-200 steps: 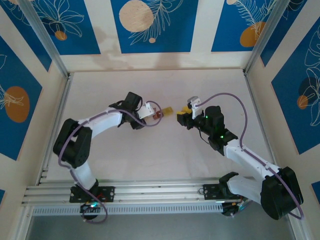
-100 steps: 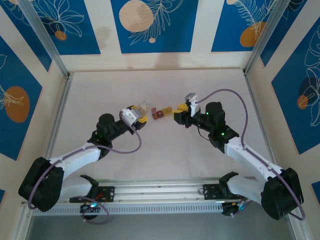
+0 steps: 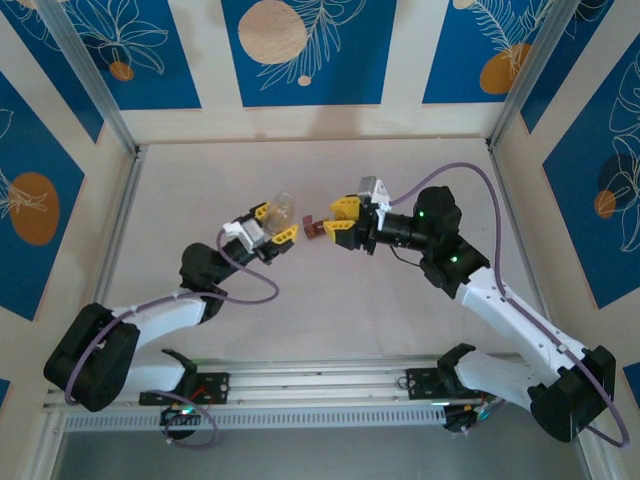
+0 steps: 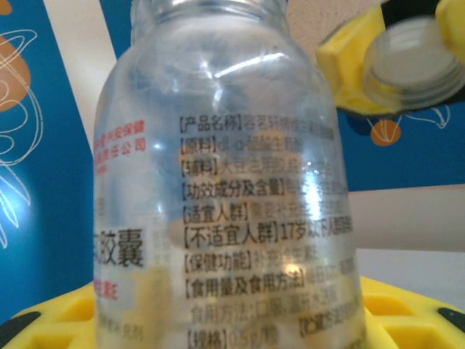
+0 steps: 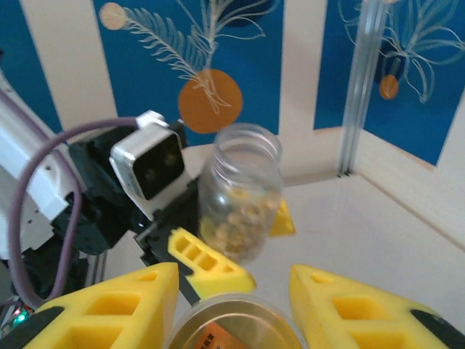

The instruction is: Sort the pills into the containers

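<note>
My left gripper (image 3: 272, 226) is shut on a small clear vial (image 3: 283, 208) that stands upright with its mouth open. In the left wrist view the vial (image 4: 225, 182) with printed text stands between the yellow fingers (image 4: 51, 327). Yellowish pills (image 5: 236, 211) lie inside the vial (image 5: 240, 189). My right gripper (image 3: 340, 219) faces it from the right, shut on the vial's round cap (image 5: 236, 331); that cap (image 4: 414, 62) shows at top right. The containers' dark red cell (image 3: 313, 229) lies on the table between the grippers; its tan cell is hard to tell from the right fingers.
The white table (image 3: 320, 300) is walled by blue-and-cream panels (image 3: 308, 50) at the back and sides. An aluminium rail (image 3: 300, 385) runs along the near edge by the arm bases. The left wrist camera (image 5: 149, 163) sits close in front of my right gripper.
The left arm has lifted the vial high off the table. The right gripper has moved left and up toward the vial with the cap.
</note>
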Motion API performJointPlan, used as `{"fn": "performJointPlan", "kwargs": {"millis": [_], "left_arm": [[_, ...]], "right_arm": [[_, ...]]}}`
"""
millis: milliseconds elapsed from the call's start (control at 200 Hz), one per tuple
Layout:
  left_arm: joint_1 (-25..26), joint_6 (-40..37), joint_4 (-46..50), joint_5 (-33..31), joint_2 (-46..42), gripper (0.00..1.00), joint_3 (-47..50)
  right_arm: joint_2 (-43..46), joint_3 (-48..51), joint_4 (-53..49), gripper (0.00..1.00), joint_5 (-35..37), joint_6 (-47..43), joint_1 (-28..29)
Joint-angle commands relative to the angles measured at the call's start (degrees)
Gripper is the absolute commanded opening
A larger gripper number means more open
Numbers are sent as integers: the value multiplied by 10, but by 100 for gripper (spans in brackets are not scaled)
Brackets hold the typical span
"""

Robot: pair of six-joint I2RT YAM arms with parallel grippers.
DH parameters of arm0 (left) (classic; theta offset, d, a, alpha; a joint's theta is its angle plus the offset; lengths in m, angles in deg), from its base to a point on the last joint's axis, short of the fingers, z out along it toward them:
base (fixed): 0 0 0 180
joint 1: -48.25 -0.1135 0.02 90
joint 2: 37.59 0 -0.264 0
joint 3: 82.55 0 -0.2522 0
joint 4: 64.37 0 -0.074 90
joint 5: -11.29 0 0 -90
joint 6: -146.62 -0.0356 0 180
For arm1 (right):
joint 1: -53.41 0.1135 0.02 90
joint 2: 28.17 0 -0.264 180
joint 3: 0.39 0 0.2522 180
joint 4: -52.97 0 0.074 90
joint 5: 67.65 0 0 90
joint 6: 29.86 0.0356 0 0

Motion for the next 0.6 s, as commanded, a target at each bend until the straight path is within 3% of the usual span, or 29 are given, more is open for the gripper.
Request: {"fn": "performJointPlan", "kwargs": {"millis": [0, 595], "left_arm": [[8, 17, -37, 34, -8, 0, 6], [40, 49, -48, 147, 40, 0, -2]], "right_arm": [[7, -23, -34, 0, -25, -45, 12], [-15, -54, -78, 0, -50, -137, 50]]}}
